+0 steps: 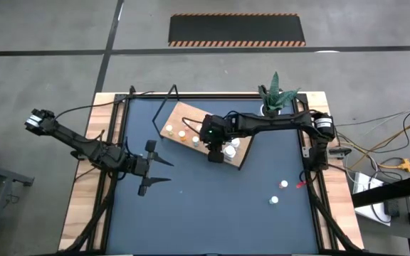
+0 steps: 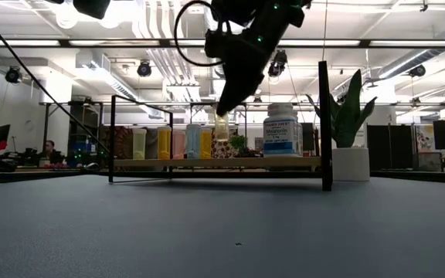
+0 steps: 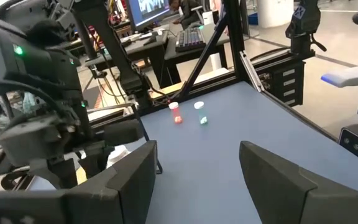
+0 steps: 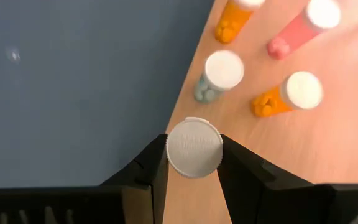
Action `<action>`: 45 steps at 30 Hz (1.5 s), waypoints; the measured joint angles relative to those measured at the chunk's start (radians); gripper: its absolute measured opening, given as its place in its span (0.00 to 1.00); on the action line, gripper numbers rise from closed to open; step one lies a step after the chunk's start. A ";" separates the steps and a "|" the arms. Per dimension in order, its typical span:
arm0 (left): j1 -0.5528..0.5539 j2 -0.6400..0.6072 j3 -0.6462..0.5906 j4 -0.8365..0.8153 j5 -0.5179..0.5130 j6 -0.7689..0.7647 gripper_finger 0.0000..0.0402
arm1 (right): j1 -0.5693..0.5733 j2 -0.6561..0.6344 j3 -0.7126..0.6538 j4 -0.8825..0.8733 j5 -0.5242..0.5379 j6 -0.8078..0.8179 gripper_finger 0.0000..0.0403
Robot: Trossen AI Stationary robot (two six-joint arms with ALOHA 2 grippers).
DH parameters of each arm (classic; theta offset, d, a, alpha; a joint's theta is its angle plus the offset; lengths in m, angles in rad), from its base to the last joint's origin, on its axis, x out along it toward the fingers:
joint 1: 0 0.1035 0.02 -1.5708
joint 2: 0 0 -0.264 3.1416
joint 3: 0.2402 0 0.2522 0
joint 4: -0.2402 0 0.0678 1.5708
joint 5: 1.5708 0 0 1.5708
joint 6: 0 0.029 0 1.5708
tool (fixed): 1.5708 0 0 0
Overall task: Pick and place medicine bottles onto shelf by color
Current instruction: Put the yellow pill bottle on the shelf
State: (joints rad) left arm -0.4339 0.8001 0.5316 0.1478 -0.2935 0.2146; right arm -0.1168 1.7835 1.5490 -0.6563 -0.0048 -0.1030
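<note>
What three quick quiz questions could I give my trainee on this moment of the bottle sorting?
1. True or false: the right gripper has its jaws closed on a white-capped bottle over the shelf.
2. Where do loose bottles remain in the high view? A) on the dark tabletop, right arm's side B) under the left arm C) in the plant pot
3. Fill in: the left gripper hovers over the tabletop with its jaws ____.

Key: 1 true; 2 A; 3 open
</note>
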 joint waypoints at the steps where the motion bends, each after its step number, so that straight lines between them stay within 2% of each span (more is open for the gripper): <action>1: 0.000 0.000 0.000 0.000 0.000 0.000 0.53 | 0.001 0.003 0.000 -0.005 0.000 -0.018 0.27; 33: 0.000 0.000 -0.004 0.000 0.000 0.000 0.53 | 0.003 0.058 -0.015 -0.011 0.003 -0.054 0.27; 45: 0.000 0.000 -0.009 0.000 0.000 0.000 0.53 | 0.003 0.059 -0.016 -0.019 0.004 -0.047 0.41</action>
State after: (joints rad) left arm -0.4339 0.7998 0.5221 0.1482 -0.2937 0.2148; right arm -0.1139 1.8427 1.5330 -0.6750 -0.0007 -0.1504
